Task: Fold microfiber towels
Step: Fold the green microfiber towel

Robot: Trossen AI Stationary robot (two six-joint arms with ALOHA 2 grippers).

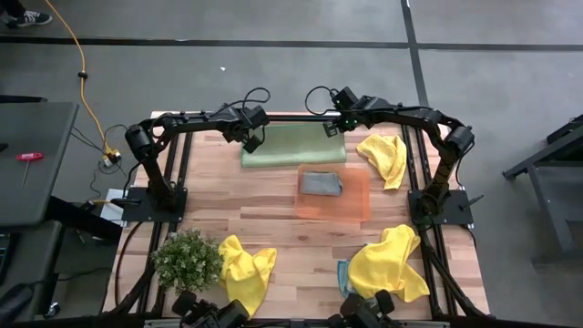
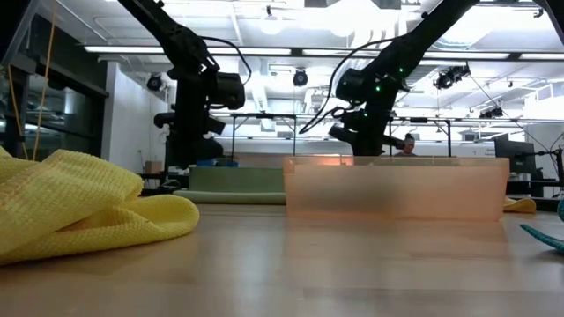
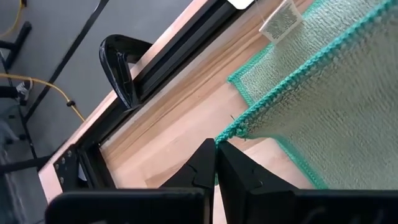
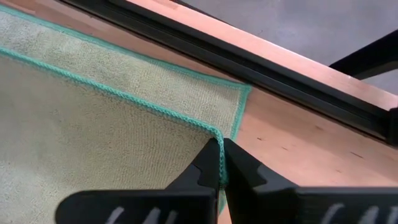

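A pale green towel (image 1: 293,146) with a teal hem lies doubled over near the table's far edge. Its lower layer is flat on the wood (image 4: 186,93), with the upper layer folded over it. My left gripper (image 1: 252,141) is shut on the upper layer's far left corner. My right gripper (image 1: 332,128) is shut on its far right corner. Both grippers also show in the low view: the left (image 2: 196,132) and the right (image 2: 366,132), over the towel (image 2: 233,180). A folded grey-blue towel (image 1: 321,183) lies in the orange tray (image 1: 355,211). My left gripper (image 3: 216,149) pinches the upper layer's hemmed corner (image 3: 225,132) between its two fingers. The corner is raised a little off the lower layer (image 3: 267,71), and the cloth slopes away from it. My right gripper (image 4: 221,149) pinches the upper layer's hemmed corner (image 4: 213,133) between its two fingers. The corner sits just above and inside the lower layer's corner (image 4: 239,93), and the cloth spreads away smooth.
Yellow towels lie crumpled at the far right (image 1: 384,157), the near left (image 1: 246,269) and the near right (image 1: 387,262). A teal cloth (image 1: 343,273) peeks out beside the near right one. A potted plant (image 1: 189,258) stands near left. The black frame rail (image 4: 280,68) runs along the far edge.
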